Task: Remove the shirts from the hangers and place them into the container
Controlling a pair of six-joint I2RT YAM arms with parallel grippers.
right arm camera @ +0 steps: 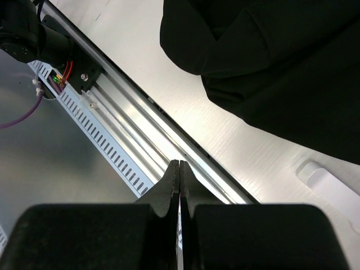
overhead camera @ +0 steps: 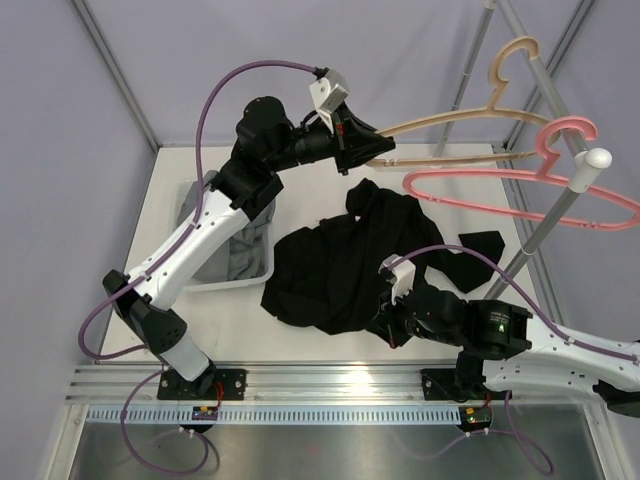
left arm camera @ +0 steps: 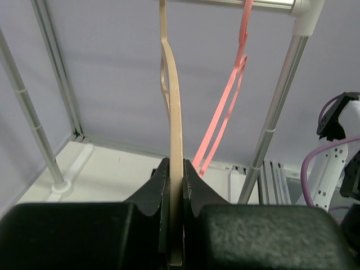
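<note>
Bright, even light is coming from overhead, washing the white surface [overhead camera: 300,350] and leaving only soft, faint shadows under the arms. The black shirt [overhead camera: 340,265] is reading as a near-featureless dark mass (its folds are barely showing). Glare is streaking along the metal rail [right arm camera: 169,140] in the right wrist view. Close to both wrist lenses, the left claw [left arm camera: 176,185] and right claw [right arm camera: 179,174] are looking dark and soft-edged, and the tan hanger [left arm camera: 175,112] is blurring towards its lower end.
</note>
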